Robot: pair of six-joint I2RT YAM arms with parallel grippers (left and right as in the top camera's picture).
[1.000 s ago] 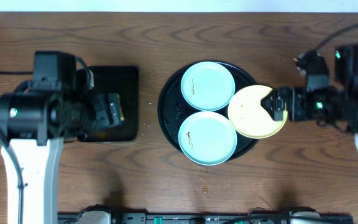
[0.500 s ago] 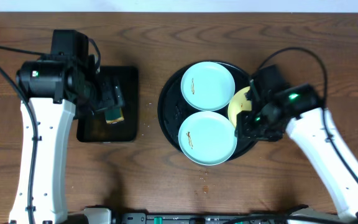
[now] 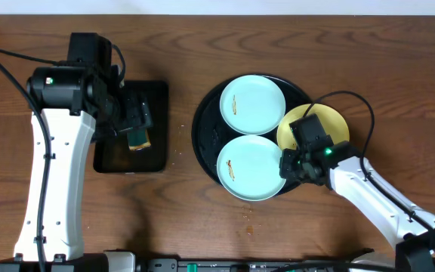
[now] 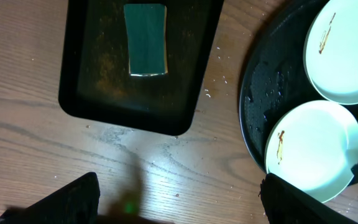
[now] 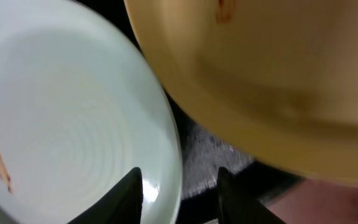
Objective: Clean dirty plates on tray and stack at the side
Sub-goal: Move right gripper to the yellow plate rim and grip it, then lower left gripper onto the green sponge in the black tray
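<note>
Nearest us, the right gripper (image 5: 179, 186) has swung round in the last second. It was reaching in from the right with its fingers at the outer edge of the yellow plate (image 3: 331, 125). Now the arm comes up from the near right corner and the gripper hangs low over the spot where the near blue plate (image 3: 251, 168) meets the yellow one. In the wrist view its 2 fingers stand a narrow gap apart and hold nothing, with the blue rim just beside the left finger.

All 3 plates are on the round tray (image 3: 202, 143), as before. The yellow plate juts out over the table (image 3: 202, 45) on the right, and the far blue plate (image 3: 251, 103) lies beyond. Brown smears show on each, so we judge that no cleaning has begun and nothing is stacked.

Further off, the left arm has come down a little and now stands over the rectangular tray (image 4: 73, 93). The left gripper (image 4: 179, 199) is spread wide and empty, well above the sponge (image 4: 146, 39) that lies flat there. We take the right gripper's reach for a plate as the step in hand.
</note>
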